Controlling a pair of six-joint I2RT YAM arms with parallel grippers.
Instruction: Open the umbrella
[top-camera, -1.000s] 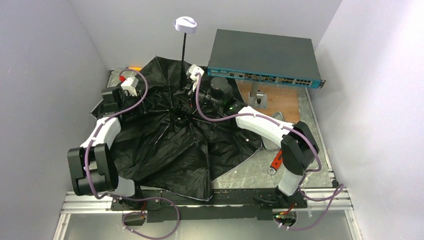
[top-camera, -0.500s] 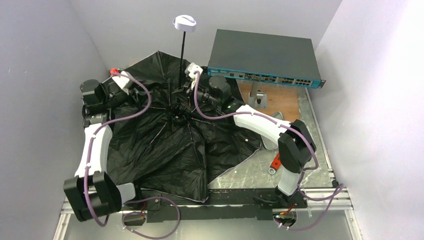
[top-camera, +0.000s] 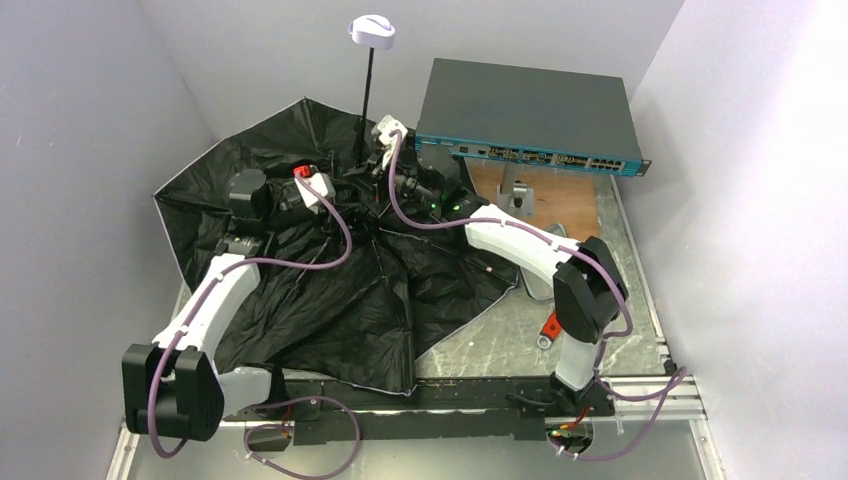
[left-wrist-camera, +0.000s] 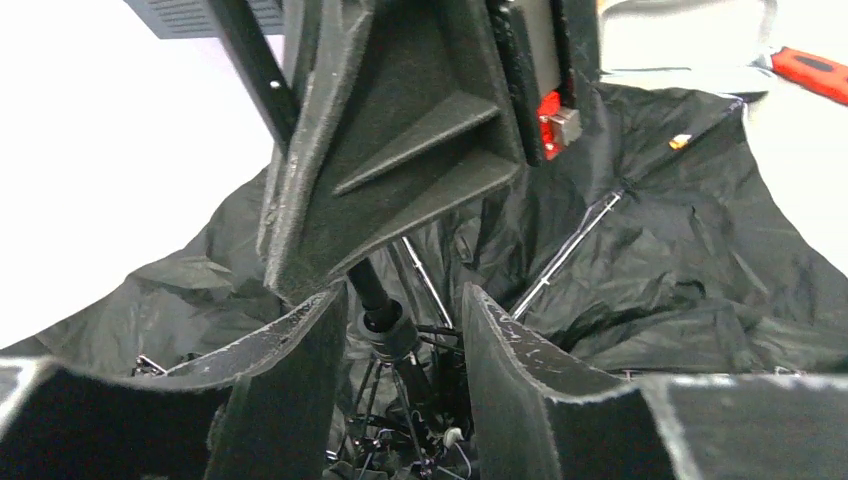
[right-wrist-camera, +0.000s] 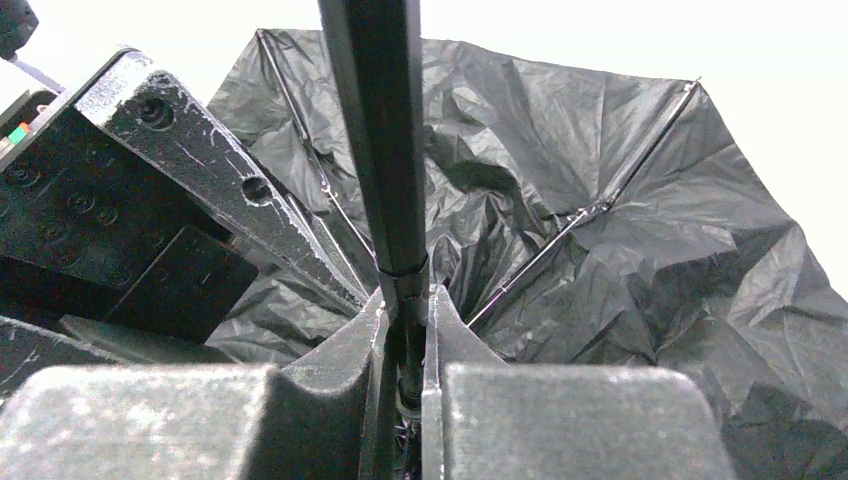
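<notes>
**One clamped, one apart**

My right gripper (right-wrist-camera: 404, 318) is pressed tight on the thin black metal shaft (right-wrist-camera: 375, 130) of the compact umbrella (top-camera: 330, 290). The shaft rises straight up out of my fingers to the small pale handle (top-camera: 371, 30) high above. My left gripper (left-wrist-camera: 400, 335) has its jaws apart, one finger on either side of that same shaft, close beside my right (a gap shows on each side, and I see no contact). The crumpled black fabric canopy (left-wrist-camera: 650, 250) spreads beneath and beyond both hands, its thin ribs showing. Beyond my right hand sits a large dark grey flat box (top-camera: 525, 105) with a teal front.
</notes>
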